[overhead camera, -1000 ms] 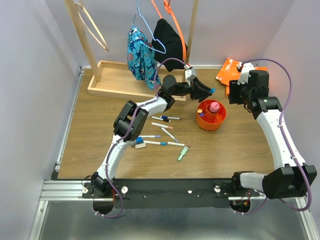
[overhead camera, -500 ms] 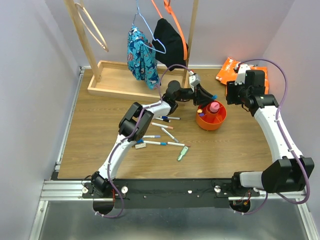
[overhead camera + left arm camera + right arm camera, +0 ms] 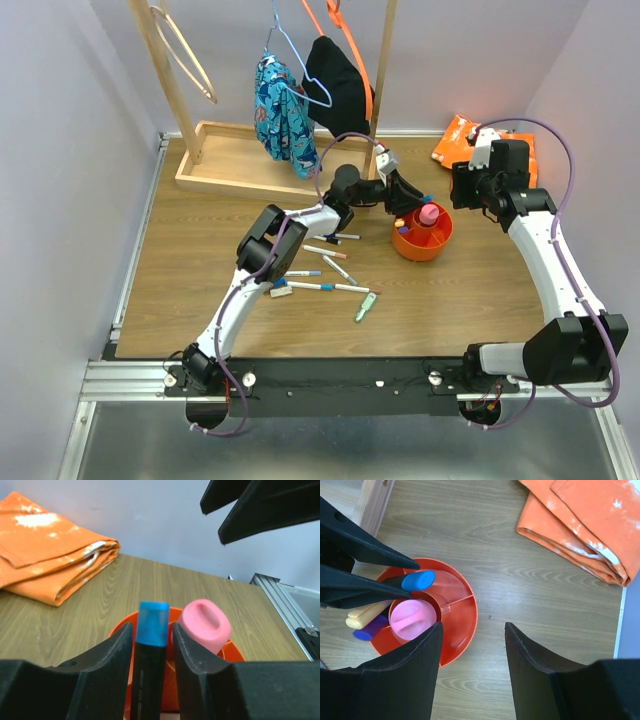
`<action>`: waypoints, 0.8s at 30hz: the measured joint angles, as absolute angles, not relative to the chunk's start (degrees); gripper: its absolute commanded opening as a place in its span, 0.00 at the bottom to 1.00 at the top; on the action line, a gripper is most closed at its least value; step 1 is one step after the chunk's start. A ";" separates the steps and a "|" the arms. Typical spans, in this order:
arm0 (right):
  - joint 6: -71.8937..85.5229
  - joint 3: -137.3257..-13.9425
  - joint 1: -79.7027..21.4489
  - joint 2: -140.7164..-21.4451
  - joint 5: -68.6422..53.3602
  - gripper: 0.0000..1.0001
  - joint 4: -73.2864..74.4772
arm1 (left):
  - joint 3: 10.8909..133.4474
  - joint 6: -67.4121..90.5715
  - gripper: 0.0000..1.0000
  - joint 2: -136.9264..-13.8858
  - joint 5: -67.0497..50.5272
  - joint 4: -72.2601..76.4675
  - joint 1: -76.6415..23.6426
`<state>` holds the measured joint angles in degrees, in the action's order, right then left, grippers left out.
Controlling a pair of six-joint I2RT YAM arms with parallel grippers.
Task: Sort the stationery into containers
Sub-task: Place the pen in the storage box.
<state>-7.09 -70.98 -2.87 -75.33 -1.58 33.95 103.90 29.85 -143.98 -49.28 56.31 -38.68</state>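
The orange cup (image 3: pixel 441 243) stands right of centre. A pink highlighter (image 3: pixel 429 213) stands upright in its middle well. My left gripper (image 3: pixel 412 203) reaches over the cup's far left rim. A black highlighter with a blue cap (image 3: pixel 150 670) stands between its fingers, and a thin gap shows along the right finger (image 3: pixel 192 650). From the right wrist I see the blue cap (image 3: pixel 418 580), a yellow highlighter (image 3: pixel 364 615) and a purple one (image 3: pixel 370 629) in the cup (image 3: pixel 465 615). My right gripper (image 3: pixel 472 626) hovers open, empty, above the cup's right edge. Several pens (image 3: pixel 322 287) and a mint-green piece (image 3: pixel 365 306) lie on the table.
A folded orange bag (image 3: pixel 458 140) lies at the back right, behind the cup. A flat wooden tray base (image 3: pixel 230 165) with a rack of hanging clothes (image 3: pixel 285 115) stands at the back. The table's right edge and a metal rail (image 3: pixel 285 605) run well away from the cup.
My left gripper carried the black highlighter down to the cup, and its jaws have just widened around it. The right arm swung slightly left towards the cup, then held still.
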 measured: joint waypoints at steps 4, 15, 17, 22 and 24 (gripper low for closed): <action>-7.07 -70.98 -2.87 -75.33 -2.07 0.61 33.95 | 102.00 29.47 0.58 -143.37 -49.28 56.29 -38.35; -7.07 -70.98 -2.87 -73.89 -2.72 0.61 34.00 | 97.67 27.09 0.62 -136.57 -49.25 56.40 -38.09; -7.07 -70.98 -2.87 -72.97 -2.72 0.59 33.98 | 97.69 26.61 0.58 -135.33 -49.28 56.36 -38.11; -6.81 -70.35 -2.87 -72.23 -2.70 0.34 33.43 | 98.45 25.98 0.16 -134.78 -50.02 54.87 -38.11; -6.37 -70.02 -2.87 -73.32 -2.68 0.20 32.86 | 98.37 25.10 0.00 -134.41 -50.22 52.01 -38.11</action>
